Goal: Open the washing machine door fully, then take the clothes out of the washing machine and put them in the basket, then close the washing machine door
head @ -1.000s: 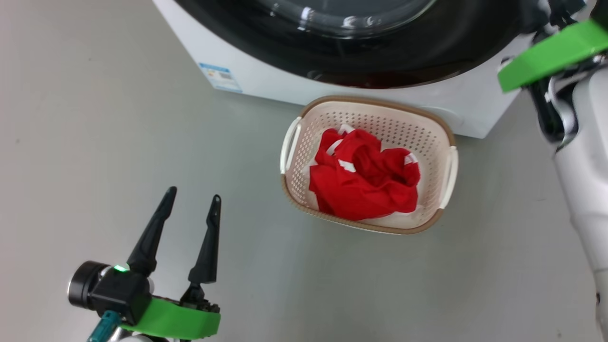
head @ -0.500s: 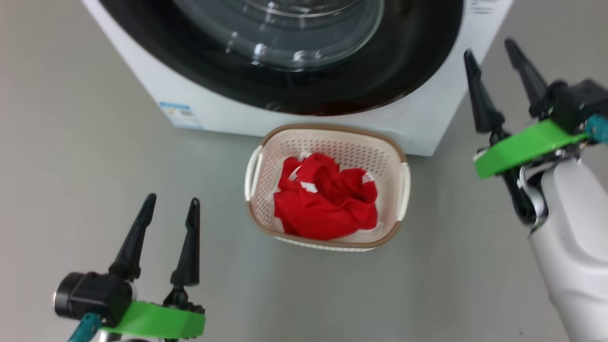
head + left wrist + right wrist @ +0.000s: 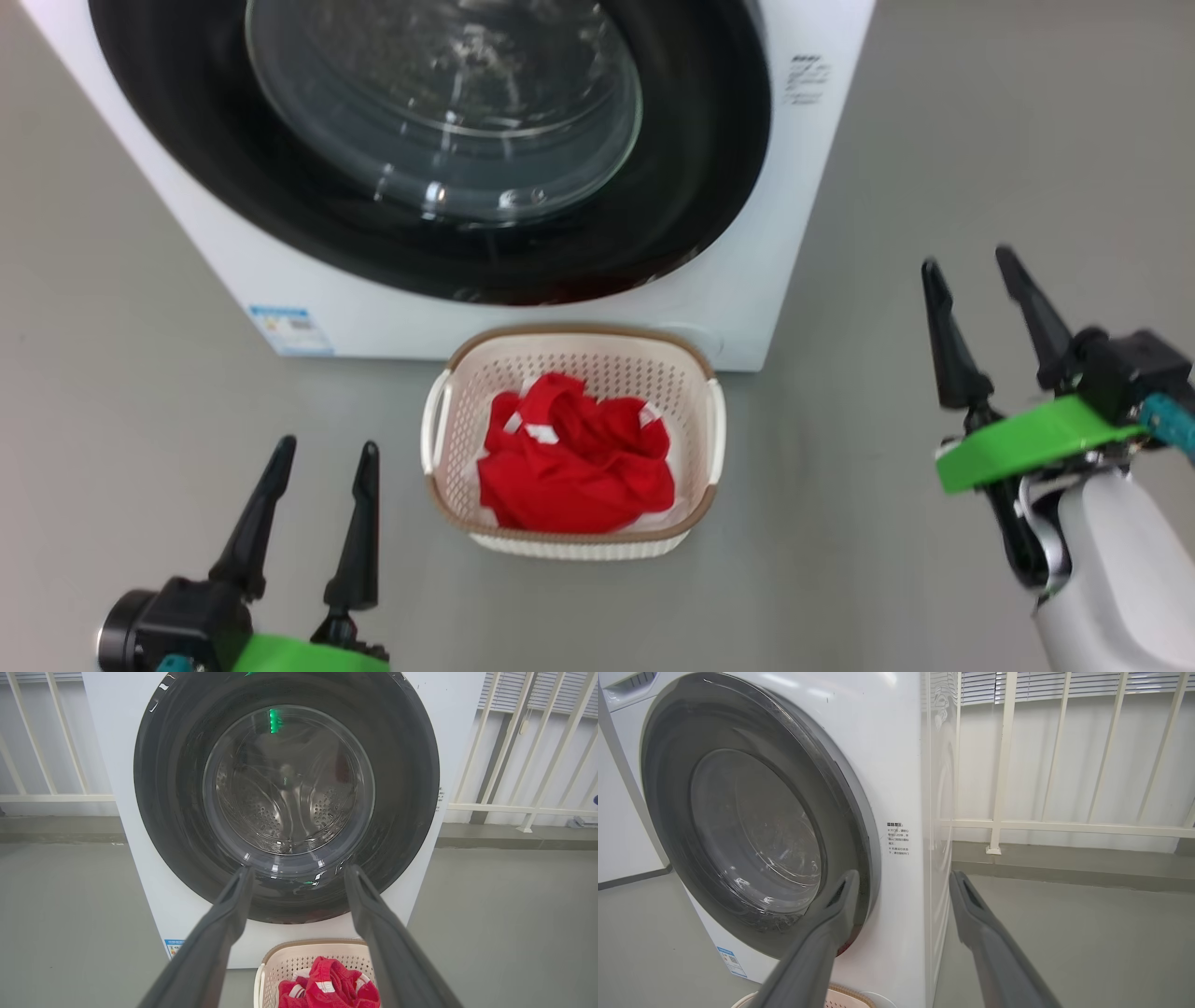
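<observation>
The white washing machine (image 3: 747,308) stands in front of me. The washing machine door (image 3: 709,140), with its black rim and glass bowl, lies flush against the front. On the floor just before it sits the basket (image 3: 569,333), holding the bunched red clothes (image 3: 574,471). My left gripper (image 3: 327,443) is open and empty to the basket's left. My right gripper (image 3: 965,259) is open and empty, right of the machine's corner. In the left wrist view the left gripper (image 3: 299,868) faces the door (image 3: 286,788). In the right wrist view the right gripper (image 3: 903,873) points at the machine's right front edge (image 3: 896,765).
Grey floor (image 3: 934,112) spreads around the machine and basket. A white railing (image 3: 1004,765) runs along the wall behind the machine. A small blue sticker (image 3: 289,329) marks the machine's lower left front.
The head camera has shifted, so more of the door shows. My right gripper has come away from the door's right edge, moved down and right, and now stands open. The left gripper keeps its pose.
</observation>
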Tool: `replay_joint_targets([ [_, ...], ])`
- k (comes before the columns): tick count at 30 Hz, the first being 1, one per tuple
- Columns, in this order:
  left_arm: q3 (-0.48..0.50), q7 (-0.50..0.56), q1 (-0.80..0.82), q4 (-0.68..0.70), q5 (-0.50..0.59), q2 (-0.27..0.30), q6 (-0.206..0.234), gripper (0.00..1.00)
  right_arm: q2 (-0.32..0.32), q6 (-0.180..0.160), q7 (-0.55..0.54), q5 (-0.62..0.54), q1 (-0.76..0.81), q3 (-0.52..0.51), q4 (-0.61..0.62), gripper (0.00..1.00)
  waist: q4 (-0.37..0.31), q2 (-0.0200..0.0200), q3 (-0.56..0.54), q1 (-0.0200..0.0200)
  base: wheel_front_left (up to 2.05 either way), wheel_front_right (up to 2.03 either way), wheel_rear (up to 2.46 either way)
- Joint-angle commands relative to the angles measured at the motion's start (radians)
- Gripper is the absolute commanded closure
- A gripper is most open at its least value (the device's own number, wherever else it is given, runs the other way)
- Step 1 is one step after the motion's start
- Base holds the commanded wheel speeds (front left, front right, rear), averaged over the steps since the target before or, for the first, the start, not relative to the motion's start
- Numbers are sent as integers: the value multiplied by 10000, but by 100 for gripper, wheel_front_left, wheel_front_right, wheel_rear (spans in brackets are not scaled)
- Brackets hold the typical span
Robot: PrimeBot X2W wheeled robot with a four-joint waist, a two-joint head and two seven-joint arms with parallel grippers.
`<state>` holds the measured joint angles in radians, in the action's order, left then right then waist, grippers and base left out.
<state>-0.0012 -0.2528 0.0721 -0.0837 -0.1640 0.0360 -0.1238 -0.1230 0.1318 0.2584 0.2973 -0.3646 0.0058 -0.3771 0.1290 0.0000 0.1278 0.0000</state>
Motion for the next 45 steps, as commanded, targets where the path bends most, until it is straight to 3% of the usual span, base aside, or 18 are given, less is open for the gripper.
replay_joint_targets([
  [1, 395, -90, -23, 250, 175, 143, -27, 0, 58, -11, 34, -113, 76, 118, 368, 0, -394, 0, -429, 0, 0, 0, 0],
  [12, 661, -90, -785, 385, 335, 143, -49, 0, 399, -11, 34, -132, 1812, -438, 1216, 0, -923, 0, -1252, 0, 0, 0, 0],
  [32, 1006, -90, -1555, 499, 659, 155, -59, 0, -126, -11, 34, 128, 4103, 86, 2929, 0, -1343, 0, -2091, 0, 0, 0, 0],
  [45, 1038, -90, -1826, 559, 651, 147, 8, 0, -212, -11, 34, 88, 4477, -33, 2969, 0, -1434, 0, -2365, 0, 0, 0, 0],
])
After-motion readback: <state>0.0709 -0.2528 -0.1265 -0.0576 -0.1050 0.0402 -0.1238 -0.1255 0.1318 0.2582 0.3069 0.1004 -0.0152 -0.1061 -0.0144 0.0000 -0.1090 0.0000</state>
